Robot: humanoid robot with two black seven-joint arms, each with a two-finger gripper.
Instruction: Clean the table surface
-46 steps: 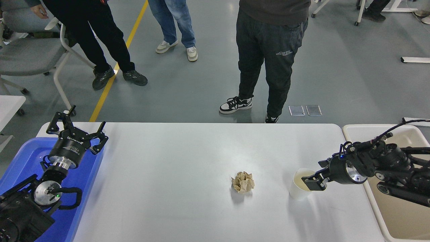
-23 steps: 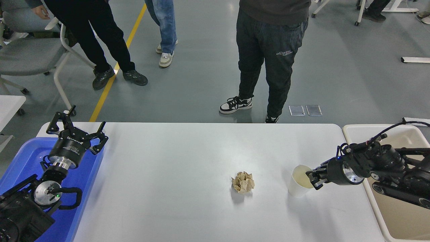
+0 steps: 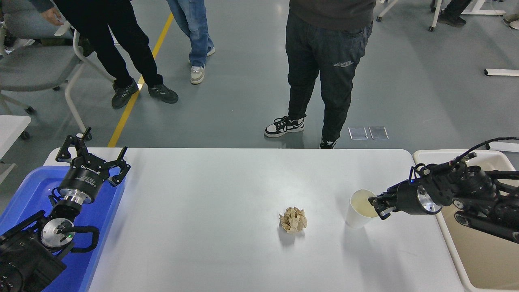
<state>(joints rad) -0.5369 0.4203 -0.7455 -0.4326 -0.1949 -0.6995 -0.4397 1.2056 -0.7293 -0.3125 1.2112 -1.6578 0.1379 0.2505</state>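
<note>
The white table surface (image 3: 211, 190) holds a crumpled brown paper ball (image 3: 293, 220) right of its middle. To the ball's right is a white paper cup (image 3: 357, 211), upright with its mouth open toward me. My right gripper (image 3: 376, 203) comes in from the right edge and is shut on the cup's right rim, one finger inside and one outside. The cup looks slightly raised, with its shadow falling below it on the table. My left gripper (image 3: 91, 156) is parked at the lower left, open and holding nothing.
A blue plastic tub (image 3: 24, 190) lies under my left arm at the table's left end. A cream-white tub (image 3: 482, 263) stands off the right end, beneath my right arm. Three people stand on the grey floor beyond the far edge, near a grey chair (image 3: 36, 65).
My right gripper closed on the cup's rim and moved up and slightly away, carrying the cup with it. A person in jeans stepped left. The left arm stayed still.
</note>
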